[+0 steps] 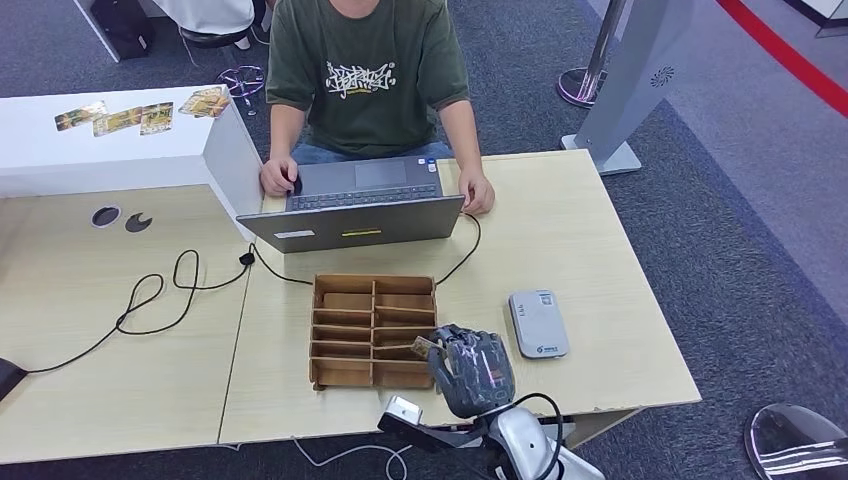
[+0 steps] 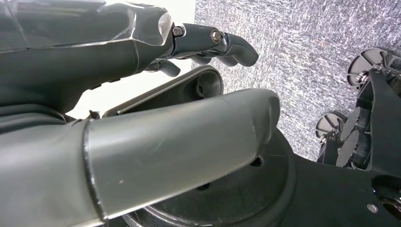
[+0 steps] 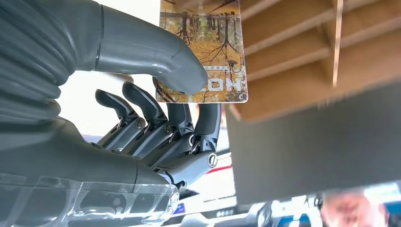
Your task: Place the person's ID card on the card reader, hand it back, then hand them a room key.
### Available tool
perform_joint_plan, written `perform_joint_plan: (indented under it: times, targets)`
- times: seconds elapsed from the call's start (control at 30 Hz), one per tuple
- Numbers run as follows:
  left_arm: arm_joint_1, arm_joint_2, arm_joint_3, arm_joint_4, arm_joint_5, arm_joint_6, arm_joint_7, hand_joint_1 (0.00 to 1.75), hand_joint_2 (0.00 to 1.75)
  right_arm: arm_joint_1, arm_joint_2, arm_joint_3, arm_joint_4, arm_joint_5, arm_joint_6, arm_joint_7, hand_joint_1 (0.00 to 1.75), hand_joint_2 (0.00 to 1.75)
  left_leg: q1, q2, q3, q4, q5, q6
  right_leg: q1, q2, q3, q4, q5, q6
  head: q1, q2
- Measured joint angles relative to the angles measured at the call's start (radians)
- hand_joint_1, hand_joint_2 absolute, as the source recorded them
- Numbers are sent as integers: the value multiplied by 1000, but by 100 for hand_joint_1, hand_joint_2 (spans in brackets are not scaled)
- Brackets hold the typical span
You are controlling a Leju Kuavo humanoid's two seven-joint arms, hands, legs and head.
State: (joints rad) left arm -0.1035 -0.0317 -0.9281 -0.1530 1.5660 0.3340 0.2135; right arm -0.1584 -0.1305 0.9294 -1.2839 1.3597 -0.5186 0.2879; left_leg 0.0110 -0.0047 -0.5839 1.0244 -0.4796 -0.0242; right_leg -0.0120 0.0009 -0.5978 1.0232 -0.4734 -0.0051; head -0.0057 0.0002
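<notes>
Beige desk (image 1: 560, 215) on grey carpet (image 1: 740, 260)

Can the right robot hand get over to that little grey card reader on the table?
Probably yes. The right robot hand holds a card over the wooden tray, and the card reader lies beside the tray with bare table between them.

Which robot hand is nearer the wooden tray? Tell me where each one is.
Right. The right hand is at the wooden tray's near right corner, pinching a card over its compartments. The left hand hangs away from the table, above grey carpet.
</notes>
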Motion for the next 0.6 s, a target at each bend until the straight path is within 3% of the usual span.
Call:
perform_joint_plan:
  times: [0.6]
  targets:
    - [0,-3,0,0,0,7,-7,0,0,97,15,-153,-139,-14,-107,-72,175,175,0,0,0,0,0,0,0,0,0,0,0,0,0,0]
